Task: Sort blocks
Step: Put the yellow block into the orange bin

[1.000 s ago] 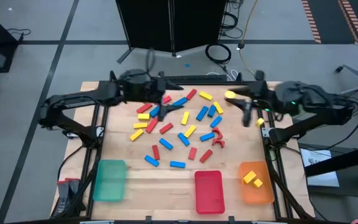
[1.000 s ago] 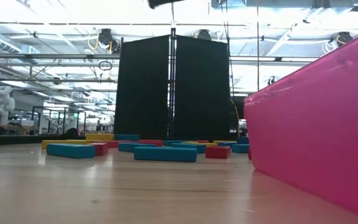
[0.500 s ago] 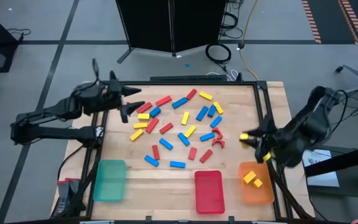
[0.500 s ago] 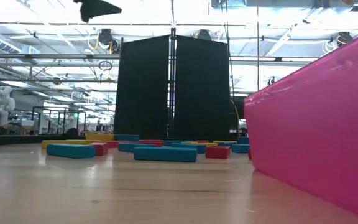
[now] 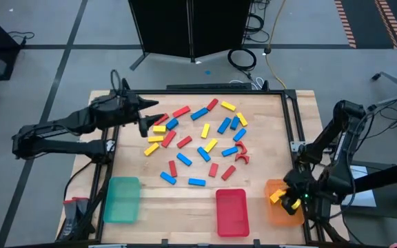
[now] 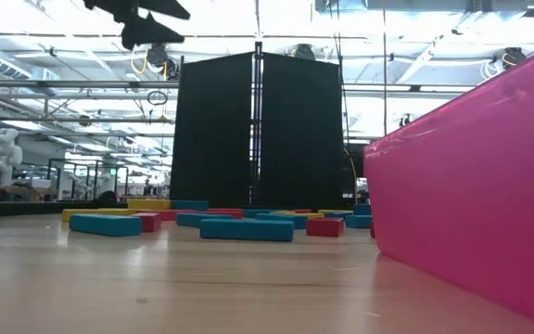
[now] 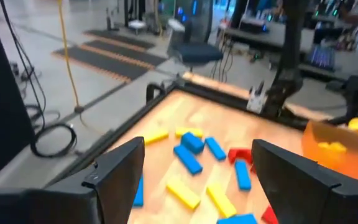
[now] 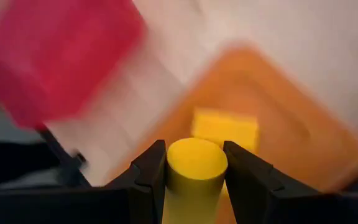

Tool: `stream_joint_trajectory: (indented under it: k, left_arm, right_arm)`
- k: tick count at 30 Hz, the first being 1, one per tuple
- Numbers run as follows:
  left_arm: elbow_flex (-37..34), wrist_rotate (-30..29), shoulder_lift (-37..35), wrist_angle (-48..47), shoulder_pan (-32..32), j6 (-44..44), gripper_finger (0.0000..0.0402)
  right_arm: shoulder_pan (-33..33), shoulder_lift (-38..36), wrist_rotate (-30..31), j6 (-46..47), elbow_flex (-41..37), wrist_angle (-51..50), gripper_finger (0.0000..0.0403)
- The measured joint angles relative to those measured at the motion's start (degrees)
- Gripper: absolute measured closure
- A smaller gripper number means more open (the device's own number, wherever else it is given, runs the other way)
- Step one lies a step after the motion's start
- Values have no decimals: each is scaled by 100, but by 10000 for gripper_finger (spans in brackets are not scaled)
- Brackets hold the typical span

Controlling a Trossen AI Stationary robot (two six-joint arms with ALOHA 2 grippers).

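Note:
Red, blue and yellow blocks lie scattered flat on the wooden table, also low in the low view as blocks. My right gripper hangs over the orange tray, shut on a round yellow block. Another yellow block lies in that tray. My left gripper is open, raised over the far left of the scatter. Its fingers stand wide apart above the blocks, and it shows as a dark shape high in the low view. My right gripper pinches the round yellow block by its curved sides between the two fingers. The block's flat round end faces forward past the fingertips. It is lifted clear above the orange tray. The fingers point down toward the tray.
A green tray sits near the left near corner and a red tray at the near middle, which fills the right of the low view. A black frame borders the table. Bare wood lies between the scatter and the trays.
My right gripper has carried the yellow block from the table's far right toward the near edge and now hangs over the orange tray. My left gripper has drawn back from the middle of the far side toward the table's left edge, staying open. The blocks on the table have not moved.

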Motion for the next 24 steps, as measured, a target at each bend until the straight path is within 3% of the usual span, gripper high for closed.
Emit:
stream_joint_trajectory:
  k: [4, 7, 9, 16, 19, 24]
  left_arm:
    - [0, 12, 410, -207, 0, -1, 103]
    - [-1, 21, 689, -358, 0, -3, 103]
    - [0, 26, 874, -529, 0, -3, 103]
    - [0, 16, 1443, -1581, 7, 42, 103]
    - [0, -1, 1693, -2055, 7, 43, 103]
    - [-1, -502, 2151, -2538, 13, 118, 103]
  right_arm:
    - [5, 270, -982, 23, 2, 114, 289]
    - [3, 418, -1311, 31, 2, 90, 289]
    - [3, 490, -1425, 70, 2, 57, 269]
    - [0, 530, -1436, 176, 2, 67, 135]
    - [-1, 530, -1433, 143, 2, 65, 112]
    - [-4, 530, -1422, 20, 2, 38, 112]
